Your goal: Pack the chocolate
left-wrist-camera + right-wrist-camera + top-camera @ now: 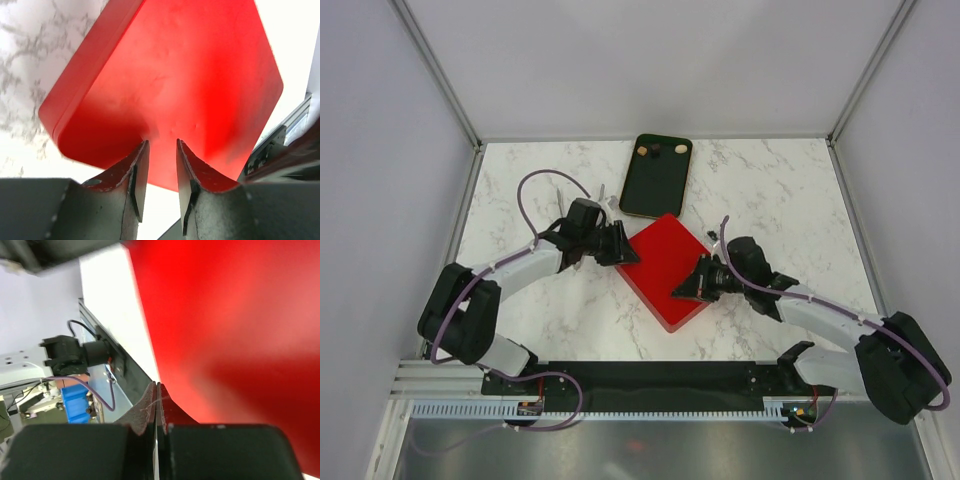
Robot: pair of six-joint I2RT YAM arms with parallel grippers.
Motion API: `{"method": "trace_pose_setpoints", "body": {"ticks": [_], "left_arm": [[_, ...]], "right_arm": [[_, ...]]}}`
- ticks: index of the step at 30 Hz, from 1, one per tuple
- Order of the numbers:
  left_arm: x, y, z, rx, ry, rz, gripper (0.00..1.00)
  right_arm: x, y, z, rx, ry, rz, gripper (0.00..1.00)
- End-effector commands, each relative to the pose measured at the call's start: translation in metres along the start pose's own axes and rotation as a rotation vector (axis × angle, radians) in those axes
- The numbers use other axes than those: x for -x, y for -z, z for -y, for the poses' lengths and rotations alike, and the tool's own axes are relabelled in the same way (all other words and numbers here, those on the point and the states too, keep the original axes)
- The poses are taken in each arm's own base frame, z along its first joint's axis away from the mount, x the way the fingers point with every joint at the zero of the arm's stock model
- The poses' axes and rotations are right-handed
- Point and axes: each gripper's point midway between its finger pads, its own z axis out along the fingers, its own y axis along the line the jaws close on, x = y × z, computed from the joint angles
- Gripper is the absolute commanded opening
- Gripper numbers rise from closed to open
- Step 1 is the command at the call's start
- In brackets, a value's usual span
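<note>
Three small chocolate pieces, a tan one (643, 151), a dark one (657, 150) and another tan one (680, 147), lie at the far end of a black tray (655, 190). A flat red box (665, 265) (190, 75) (235, 315), closed, lies on the marble table in front of the tray. My left gripper (623, 250) (162, 145) is at the box's left corner, slightly open, with the box showing between its fingers. My right gripper (682, 290) (157, 385) is shut and empty, its tips over the near half of the box's top.
A thin grey metal object (603, 195) lies left of the tray. White walls enclose the table on three sides, and a black rail (650, 378) runs along the near edge.
</note>
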Motion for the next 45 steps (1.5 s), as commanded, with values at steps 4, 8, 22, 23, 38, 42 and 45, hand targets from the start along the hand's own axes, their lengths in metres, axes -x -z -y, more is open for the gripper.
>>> {"method": "trace_pose_setpoints", "body": {"ticks": [4,8,22,23,38,42,45], "left_arm": [[0.003,0.042,0.004,0.103,-0.058,-0.005,0.41],[0.04,0.092,0.052,0.011,-0.188,0.15,0.47],[0.043,0.152,0.086,-0.122,-0.29,0.359,0.81],[0.038,0.144,0.08,-0.117,-0.267,0.338,0.8],[0.027,0.111,0.066,-0.117,-0.19,0.247,0.7],[0.03,0.125,0.076,-0.132,-0.228,0.262,0.7],[0.038,0.147,0.089,-0.148,-0.279,0.321,0.72]], "right_arm": [[0.071,0.042,-0.049,-0.18,0.243,0.218,0.0],[0.104,0.068,-0.063,-0.303,0.316,0.327,0.06],[0.134,0.121,-0.024,-0.611,0.357,0.551,0.39],[0.131,0.115,-0.014,-0.629,0.344,0.529,0.31],[0.09,0.069,0.059,-0.697,0.257,0.338,0.0],[0.11,0.087,0.013,-0.646,0.31,0.386,0.03],[0.118,0.108,-0.018,-0.598,0.351,0.439,0.32]]}}
